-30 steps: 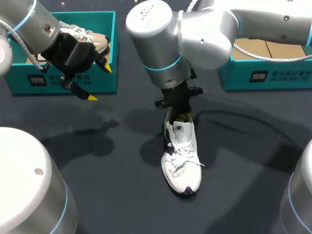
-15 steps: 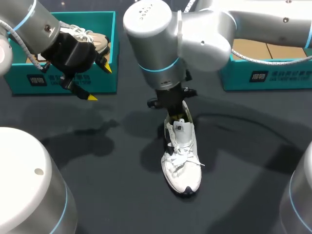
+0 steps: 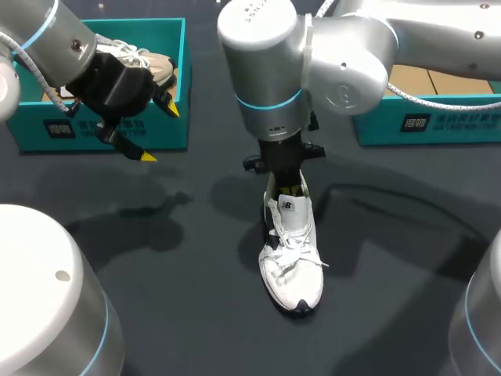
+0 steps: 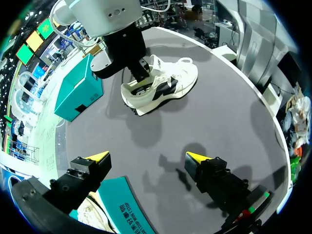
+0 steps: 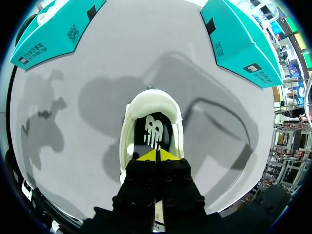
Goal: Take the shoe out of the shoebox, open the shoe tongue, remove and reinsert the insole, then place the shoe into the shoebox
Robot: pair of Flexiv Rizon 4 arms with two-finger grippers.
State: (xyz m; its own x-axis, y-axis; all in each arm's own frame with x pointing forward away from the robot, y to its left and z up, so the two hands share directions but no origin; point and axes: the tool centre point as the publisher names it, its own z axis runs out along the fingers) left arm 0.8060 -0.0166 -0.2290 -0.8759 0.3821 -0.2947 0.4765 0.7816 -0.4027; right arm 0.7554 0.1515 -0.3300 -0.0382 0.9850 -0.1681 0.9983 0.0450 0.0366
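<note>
shoe [image 3: 291, 258] heel hidden under right end effector [image 5: 157, 156], clenched, grasp unclear; left end effector [image 4: 147, 156] released.

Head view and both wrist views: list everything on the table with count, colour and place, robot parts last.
table: one, dark grey, under everything.
left box: one, teal, far left of the table, open.
right box: one, teal, far right, brown inside.
second shoe: one, white and beige, inside the left box.
shoe: one, white with a black side mark, mid-table, toe toward the head camera.
insole: one, black with a white logo, inside the shoe.
left gripper: one, yellow tips, open and empty, above the table in front of the left box.
right gripper: one, yellow tips, shut, at the shoe's opening over the insole.
</note>
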